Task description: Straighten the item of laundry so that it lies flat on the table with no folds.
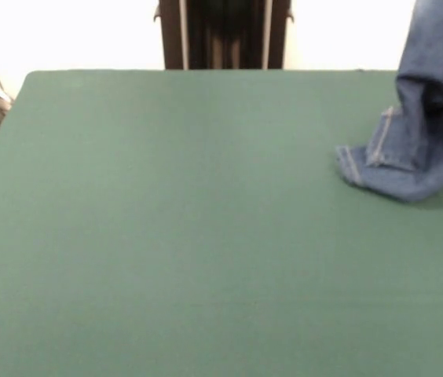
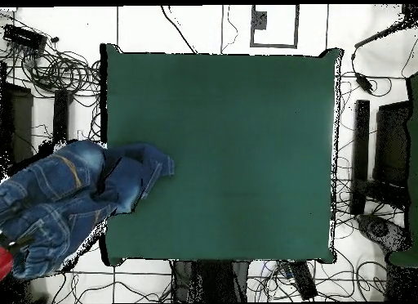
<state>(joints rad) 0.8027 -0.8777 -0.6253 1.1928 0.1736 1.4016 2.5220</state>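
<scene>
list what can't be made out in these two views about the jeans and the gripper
- Gripper: neither view shows it clearly. A red patch sits at the overhead view's left edge, under the jeans, too little to identify.
- What holds the jeans up: cut off by the front view's top and right edges.
- Waistband and button: not discernible in either view.
- Part of the table under the jeans: covered in the overhead view.

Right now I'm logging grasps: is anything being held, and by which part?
The jeans hang lifted, only their lower end touching the table. The upper end runs out of view, so the hold cannot be told.
</scene>
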